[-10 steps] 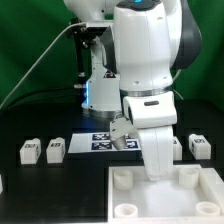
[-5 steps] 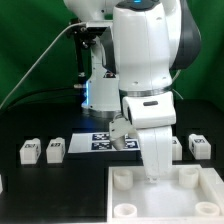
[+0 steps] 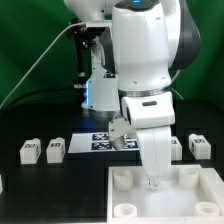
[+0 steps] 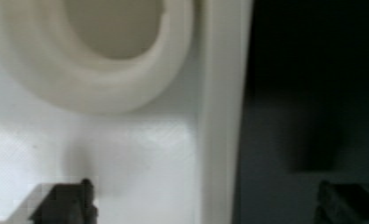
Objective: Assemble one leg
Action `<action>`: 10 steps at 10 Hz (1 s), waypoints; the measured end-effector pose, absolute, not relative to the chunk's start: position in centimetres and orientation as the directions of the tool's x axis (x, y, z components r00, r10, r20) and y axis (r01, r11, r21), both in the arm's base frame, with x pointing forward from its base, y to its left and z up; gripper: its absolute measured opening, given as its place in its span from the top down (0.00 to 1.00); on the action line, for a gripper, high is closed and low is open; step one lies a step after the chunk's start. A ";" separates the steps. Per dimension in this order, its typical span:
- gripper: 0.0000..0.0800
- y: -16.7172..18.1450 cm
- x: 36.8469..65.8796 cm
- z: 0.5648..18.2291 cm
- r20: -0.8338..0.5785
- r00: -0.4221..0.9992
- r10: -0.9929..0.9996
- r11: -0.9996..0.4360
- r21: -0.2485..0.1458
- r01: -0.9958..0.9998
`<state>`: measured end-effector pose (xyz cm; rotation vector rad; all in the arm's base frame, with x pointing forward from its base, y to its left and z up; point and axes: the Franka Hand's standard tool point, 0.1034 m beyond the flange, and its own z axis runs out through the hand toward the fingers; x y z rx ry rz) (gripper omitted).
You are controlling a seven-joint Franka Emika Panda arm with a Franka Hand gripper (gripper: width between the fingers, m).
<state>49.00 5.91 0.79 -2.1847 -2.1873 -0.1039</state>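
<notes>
Several small white legs with black-and-white tags lie on the black table: two at the exterior view's left [image 3: 30,151] [image 3: 56,149] and two at its right [image 3: 200,146]. My gripper [image 3: 152,181] points straight down at the far rim of the large white tray-like piece [image 3: 165,205], between its two far corner sockets. In the wrist view my gripper [image 4: 206,203] is open, with dark fingertips [image 4: 60,202] set wide apart either side of the tray's rim [image 4: 216,120]. A round socket [image 4: 110,40] is close by. Nothing is held between the jaws.
The marker board [image 3: 103,140] lies behind the tray, partly hidden by the arm. One leg [image 3: 176,146] lies just beside the gripper at the exterior view's right. A white piece [image 3: 2,182] shows at the left edge.
The gripper has opened wide at the tray's far rim. The legs and the tray have not moved.
</notes>
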 end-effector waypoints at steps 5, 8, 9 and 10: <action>0.19 5.8 49.0 0.8 0.081 0.000 0.997 -0.001 0.013 1.000; 0.19 6.7 48.9 2.2 0.079 0.114 0.990 -0.115 0.020 0.993; 0.19 7.6 48.3 3.4 0.074 0.140 0.987 -0.142 0.030 0.989; 0.19 8.8 47.6 4.3 0.075 0.269 0.960 -0.272 0.024 0.962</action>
